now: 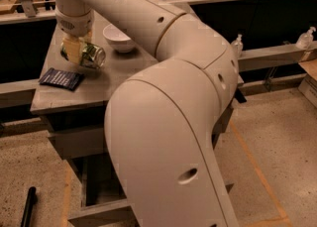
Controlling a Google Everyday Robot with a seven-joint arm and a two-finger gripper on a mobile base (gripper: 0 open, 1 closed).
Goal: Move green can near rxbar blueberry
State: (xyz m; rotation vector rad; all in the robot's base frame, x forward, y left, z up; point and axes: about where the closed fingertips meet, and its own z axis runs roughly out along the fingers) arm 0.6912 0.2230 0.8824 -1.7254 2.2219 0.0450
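From my screen the tool hangs over the far left part of the surface, pointing straight down from the wrist. It is opening around the green can: one pale finger lies across the can's left end, and the other finger is hidden behind the can. The can is on its side, its silver top facing roughly 4 o'clock, toward me and to the right. I cannot tell whether its underside touches the surface or sits just above it.

The rxbar blueberry lies flat on the surface at about 7 o'clock from the can, near it but not touching, with a strip of bare surface between them. The wrapper sits close to the left edge of the surface, its long side slightly slanted.

At about 2 to 3 o'clock from the tool stands a white bowl, upright and apart from the can.

The arm runs from the tool toward 4 o'clock and fills the middle of my view, covering the right half of the surface.
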